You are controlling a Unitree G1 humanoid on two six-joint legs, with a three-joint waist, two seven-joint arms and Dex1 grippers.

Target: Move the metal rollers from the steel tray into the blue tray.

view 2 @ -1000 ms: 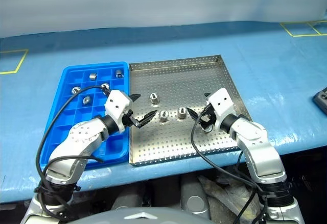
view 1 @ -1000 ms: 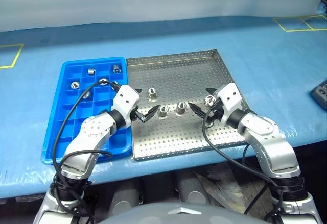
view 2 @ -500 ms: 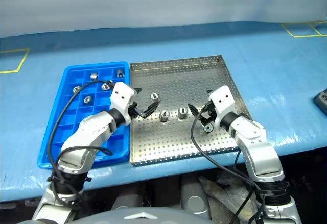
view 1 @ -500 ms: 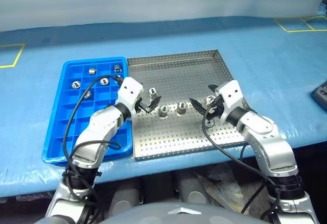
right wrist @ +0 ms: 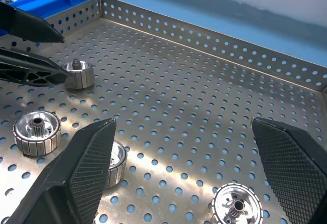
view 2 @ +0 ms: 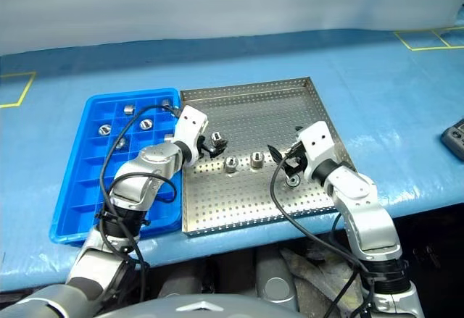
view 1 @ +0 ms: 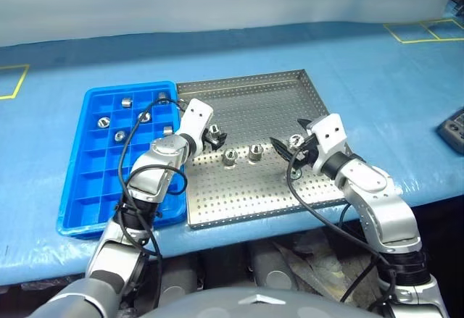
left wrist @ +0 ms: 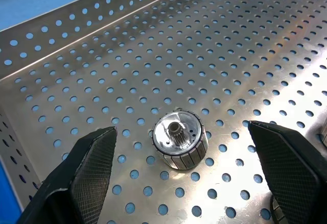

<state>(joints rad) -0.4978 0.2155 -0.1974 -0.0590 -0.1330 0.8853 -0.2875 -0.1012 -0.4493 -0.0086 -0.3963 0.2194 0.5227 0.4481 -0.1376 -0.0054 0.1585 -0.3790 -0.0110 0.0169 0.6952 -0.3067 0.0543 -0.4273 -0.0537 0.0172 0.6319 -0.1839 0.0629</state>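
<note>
The steel tray (view 1: 275, 101) lies mid-table with the blue tray (view 1: 75, 166) against its left side. Several metal rollers (view 1: 104, 122) sit in blue compartments. On the steel floor, two rollers (view 1: 230, 157) (view 1: 255, 153) stand side by side. My left gripper (left wrist: 181, 132) is open, low over the steel tray's left part, a roller (left wrist: 180, 139) lying between its fingers (left wrist: 94, 173) without touching them. My right gripper (right wrist: 184, 123) is open near the tray's right side, and a roller (right wrist: 236, 206) lies on the floor between its fingers.
A dark device (view 1: 453, 126) lies at the table's right edge. Yellow tape marks (view 1: 417, 32) sit on the blue table cover at far right and far left. The steel tray's front rim is close to the table's near edge.
My left gripper has moved forward and right from the blue tray's edge, and now straddles the rear-left roller in the steel tray. The right gripper stayed put.
</note>
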